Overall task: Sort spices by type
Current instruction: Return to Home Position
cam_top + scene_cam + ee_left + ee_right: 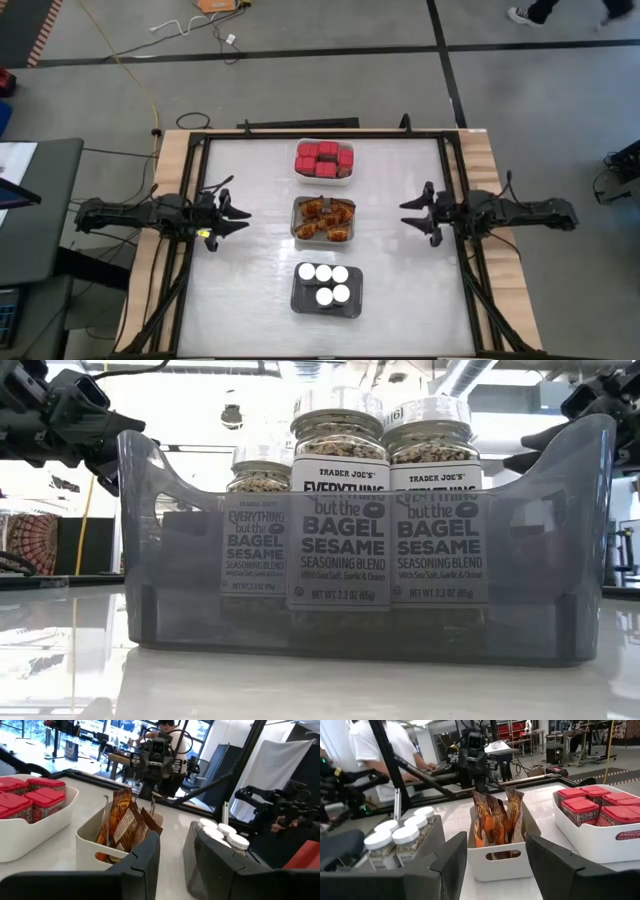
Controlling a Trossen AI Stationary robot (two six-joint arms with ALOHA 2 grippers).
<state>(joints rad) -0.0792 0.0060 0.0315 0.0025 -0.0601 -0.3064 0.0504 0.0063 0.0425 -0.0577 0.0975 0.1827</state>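
Three trays stand in a row down the table's middle. The white tray (324, 175) at the far end holds red boxy containers (324, 158). The white middle tray (298, 222) holds orange-brown crinkly packets (326, 220), standing upright in it (496, 822). The dark grey near tray (300, 297) holds jars with round white lids (325, 281); the low view shows their labels (340, 530). My left gripper (238, 213) hovers open at the table's left side, my right gripper (410, 212) open at the right side, both level with the middle tray and pointing at it.
Bare white table lies between each gripper and the trays. A black frame (200, 150) borders the table. People stand beyond the table (167, 740) (367, 745), among workshop benches.
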